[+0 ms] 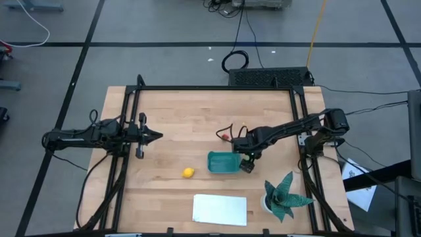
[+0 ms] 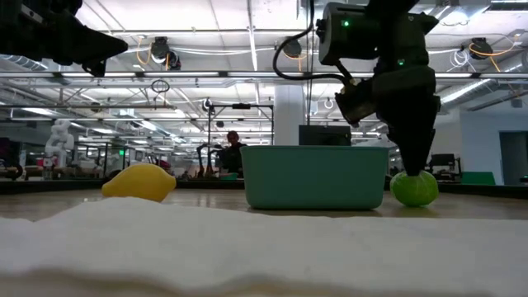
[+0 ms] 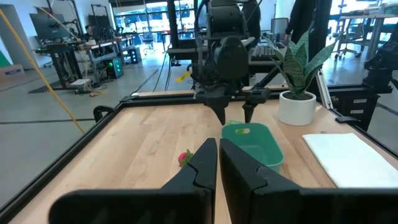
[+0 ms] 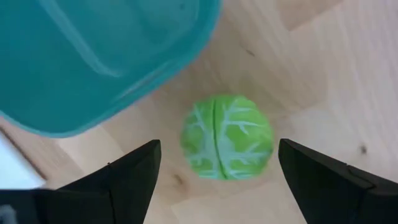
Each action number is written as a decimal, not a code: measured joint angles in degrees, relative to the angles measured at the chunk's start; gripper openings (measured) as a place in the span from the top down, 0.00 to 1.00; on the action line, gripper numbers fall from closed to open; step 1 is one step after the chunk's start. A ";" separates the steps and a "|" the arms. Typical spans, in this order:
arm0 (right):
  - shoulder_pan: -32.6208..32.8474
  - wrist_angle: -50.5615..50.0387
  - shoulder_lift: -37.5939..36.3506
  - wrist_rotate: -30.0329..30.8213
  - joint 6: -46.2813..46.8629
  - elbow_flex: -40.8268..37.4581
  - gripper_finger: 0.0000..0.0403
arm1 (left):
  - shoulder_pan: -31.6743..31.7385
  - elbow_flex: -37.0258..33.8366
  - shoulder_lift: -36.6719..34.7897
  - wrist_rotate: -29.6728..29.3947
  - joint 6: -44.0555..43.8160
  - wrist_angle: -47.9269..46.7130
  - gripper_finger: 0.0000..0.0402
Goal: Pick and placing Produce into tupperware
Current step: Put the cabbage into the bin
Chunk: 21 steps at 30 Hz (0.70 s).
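The teal tupperware (image 1: 222, 162) stands right of the table's middle and holds nothing that shows. The yellow lemon (image 1: 188, 172) lies to its left, also in the low view (image 2: 140, 181). The small red piece (image 1: 225, 137) lies beyond the tub. The round light-green piece (image 4: 227, 137) lies on the wood just off the tub's right end (image 2: 414, 188). My right gripper (image 4: 219, 146) is open and points down over it, one finger on either side, not touching. My left gripper (image 3: 218, 163) is shut and empty, level over the table's left part (image 1: 154, 136).
A flat white sheet (image 1: 220, 209) lies near the front edge. A potted spiky-leaved plant (image 1: 284, 194) stands at the front right, close to my right arm. A black frame (image 1: 217, 88) runs round the table. Bare wood lies between my left gripper and the tub.
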 joint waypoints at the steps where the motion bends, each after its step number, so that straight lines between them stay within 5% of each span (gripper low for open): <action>1: -0.15 0.21 0.00 -0.15 0.09 0.00 0.21 | 0.00 0.00 0.00 -0.02 0.00 0.00 0.94; 21: 0.00 4.41 -0.03 -1.01 -0.82 -1.02 0.21 | -0.02 0.00 0.00 0.00 -0.24 -0.29 0.94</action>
